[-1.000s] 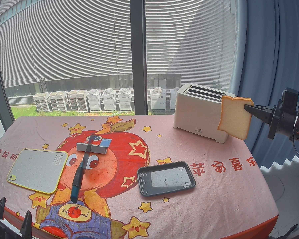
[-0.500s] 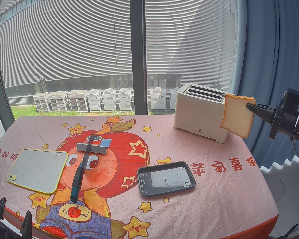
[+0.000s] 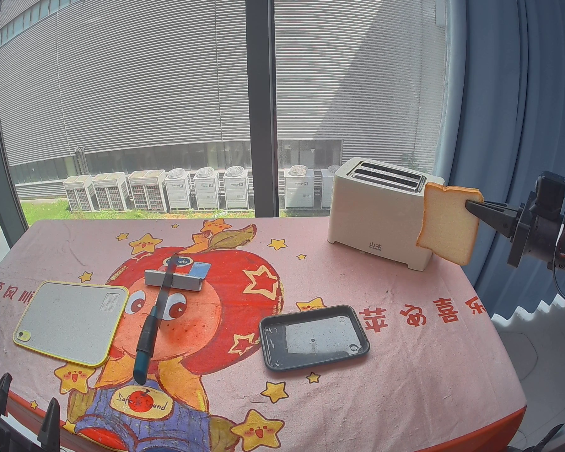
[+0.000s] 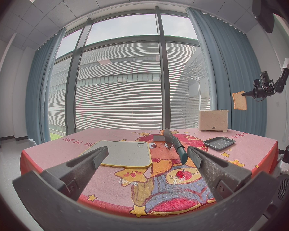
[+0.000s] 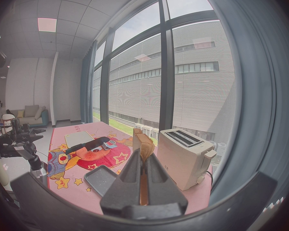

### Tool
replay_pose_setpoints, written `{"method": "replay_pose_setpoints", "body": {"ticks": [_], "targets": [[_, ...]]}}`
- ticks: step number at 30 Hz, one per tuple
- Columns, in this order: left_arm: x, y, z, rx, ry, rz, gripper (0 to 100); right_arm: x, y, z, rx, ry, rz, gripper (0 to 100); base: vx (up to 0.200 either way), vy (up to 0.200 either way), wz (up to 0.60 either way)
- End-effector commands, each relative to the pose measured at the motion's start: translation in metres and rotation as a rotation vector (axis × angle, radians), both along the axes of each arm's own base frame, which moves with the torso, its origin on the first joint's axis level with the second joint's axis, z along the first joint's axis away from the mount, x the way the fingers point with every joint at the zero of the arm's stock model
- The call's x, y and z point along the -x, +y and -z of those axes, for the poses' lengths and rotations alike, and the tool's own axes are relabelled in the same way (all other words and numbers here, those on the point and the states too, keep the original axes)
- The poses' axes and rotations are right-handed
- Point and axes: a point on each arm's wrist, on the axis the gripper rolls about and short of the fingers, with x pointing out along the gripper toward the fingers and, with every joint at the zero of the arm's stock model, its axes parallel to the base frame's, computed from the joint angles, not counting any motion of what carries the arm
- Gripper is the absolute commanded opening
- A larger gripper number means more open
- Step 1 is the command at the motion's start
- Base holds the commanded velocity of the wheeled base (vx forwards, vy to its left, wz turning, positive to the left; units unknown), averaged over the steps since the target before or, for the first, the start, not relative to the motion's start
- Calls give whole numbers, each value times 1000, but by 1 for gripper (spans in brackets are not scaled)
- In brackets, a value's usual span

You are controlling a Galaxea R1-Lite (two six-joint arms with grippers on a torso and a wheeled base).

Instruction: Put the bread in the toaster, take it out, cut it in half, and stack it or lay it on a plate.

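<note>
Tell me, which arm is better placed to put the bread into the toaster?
Right. The right end effector holds the bread in the air beside the toaster; the left end effector hangs open far from both.

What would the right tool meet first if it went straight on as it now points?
Beyond the bread it grips, probably nothing: the right tool points across the table beside the toaster, seemingly above its top. Depth is unclear; it might graze the toaster.
</note>
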Motion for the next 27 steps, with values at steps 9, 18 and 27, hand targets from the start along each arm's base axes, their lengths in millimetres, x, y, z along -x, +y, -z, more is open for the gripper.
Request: {"method": "replay_pose_setpoints", "body": {"ticks": [9, 18, 27], "targets": [[0, 0, 5, 0, 2, 1, 100, -1, 1, 3, 5, 9, -4, 0, -67, 0, 0], [0, 0, 5, 0, 1, -5, 100, -1, 2, 5, 8, 16, -8, 0, -200, 0, 0], [0, 0, 5, 0, 2, -8, 100, -2, 2, 6, 10, 21, -9, 0, 0, 0, 0]]}}
